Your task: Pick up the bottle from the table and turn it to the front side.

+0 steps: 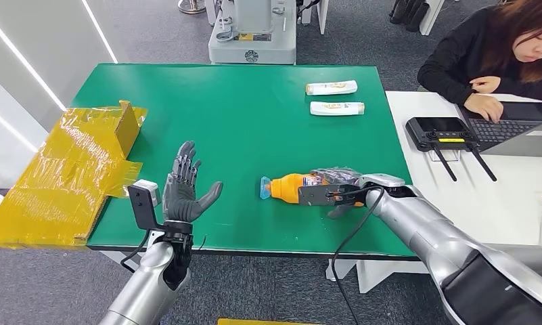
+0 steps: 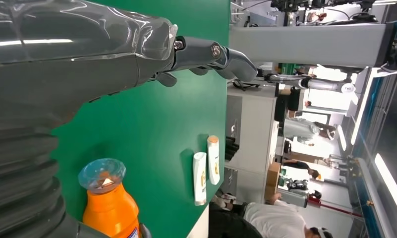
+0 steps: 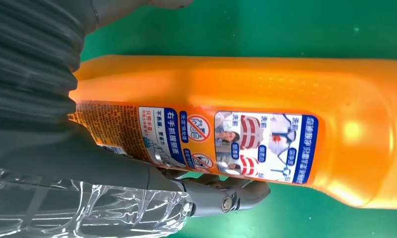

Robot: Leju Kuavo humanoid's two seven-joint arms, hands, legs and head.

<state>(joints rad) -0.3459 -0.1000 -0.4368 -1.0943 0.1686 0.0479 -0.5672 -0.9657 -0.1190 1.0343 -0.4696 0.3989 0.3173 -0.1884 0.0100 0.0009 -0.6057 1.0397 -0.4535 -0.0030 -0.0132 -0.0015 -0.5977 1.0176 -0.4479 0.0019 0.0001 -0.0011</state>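
An orange bottle (image 1: 291,187) with a light blue cap lies on its side on the green table (image 1: 241,128), cap pointing toward my left. My right hand (image 1: 335,191) is open around its body; the right wrist view shows the bottle (image 3: 265,134) with its printed back label facing the camera and fingers (image 3: 221,193) extended alongside it. My left hand (image 1: 185,188) hovers open, fingers spread and upright, to the left of the bottle near the table's front edge. In the left wrist view the bottle (image 2: 109,208) shows cap first past my left hand (image 2: 87,54).
Two white tubes (image 1: 332,88) (image 1: 337,108) lie side by side at the table's far right. A yellow taped cardboard box (image 1: 72,166) sits flattened at the left edge. A person (image 1: 498,47) works at a laptop on the white desk (image 1: 498,196) to the right.
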